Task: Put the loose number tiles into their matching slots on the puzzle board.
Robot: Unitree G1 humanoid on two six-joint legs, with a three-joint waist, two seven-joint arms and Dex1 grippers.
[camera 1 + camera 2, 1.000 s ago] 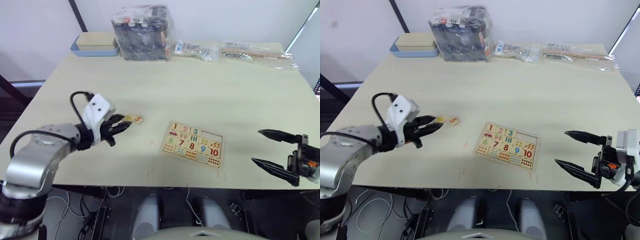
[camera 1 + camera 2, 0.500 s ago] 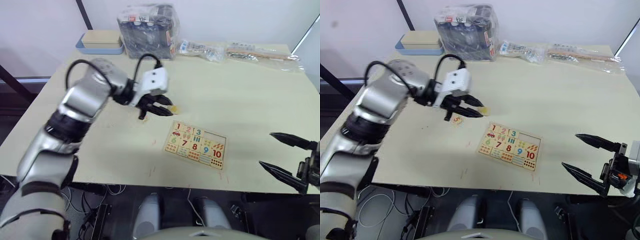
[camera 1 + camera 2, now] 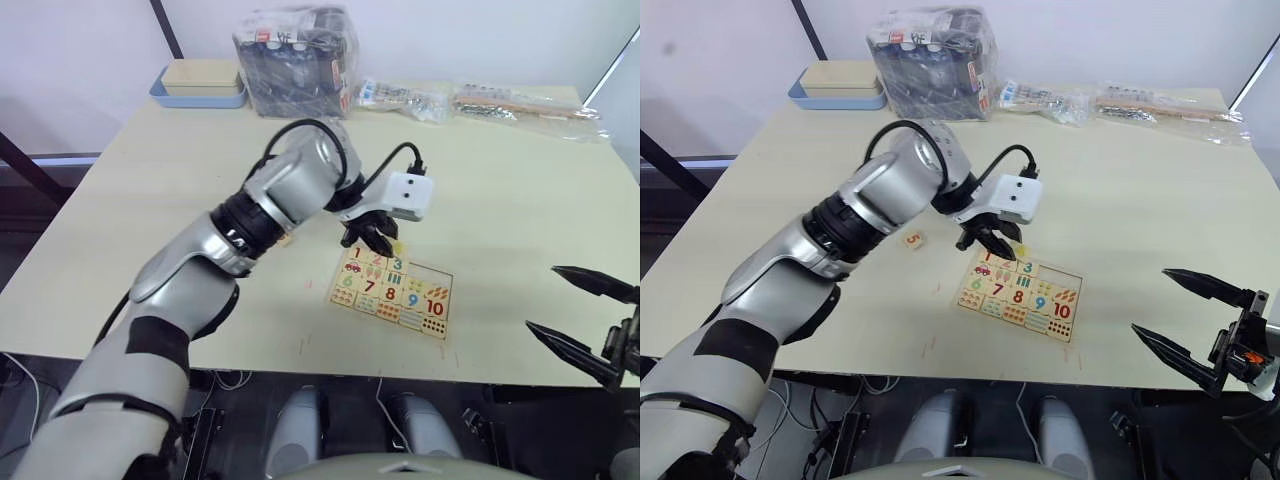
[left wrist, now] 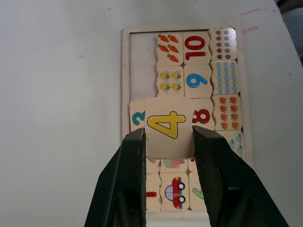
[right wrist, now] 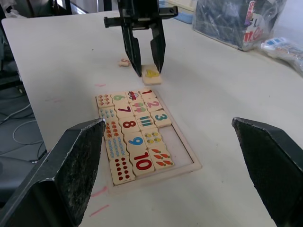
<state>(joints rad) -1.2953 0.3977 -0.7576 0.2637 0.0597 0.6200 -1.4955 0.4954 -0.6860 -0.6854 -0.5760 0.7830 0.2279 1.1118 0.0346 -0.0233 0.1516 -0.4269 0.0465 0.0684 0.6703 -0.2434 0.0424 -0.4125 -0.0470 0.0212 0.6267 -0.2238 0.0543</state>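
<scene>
My left gripper (image 3: 384, 240) is shut on a loose number tile with a yellow 4 (image 4: 168, 126), gripped by its two side edges. It hangs over the puzzle board (image 3: 428, 273), close to the 3. The board holds tiles 1, 2, 3 and 6 to 10 with picture squares. Two slots (image 4: 141, 66) at the end of the top row are bare. Another loose tile, a 5 (image 3: 911, 239), lies on the table left of the board. My right gripper (image 3: 1150, 301) stands open at the table's front right edge, well clear of the board.
Along the back edge are a blue-rimmed tray (image 3: 197, 85), a clear bag of dark items (image 3: 295, 55) and plastic packets (image 3: 515, 102). The table's front edge runs just below the board.
My left arm has swung from the table's left side across to the board, carrying the 4 tile. The 5 tile stays where it was. The right gripper has hardly moved.
</scene>
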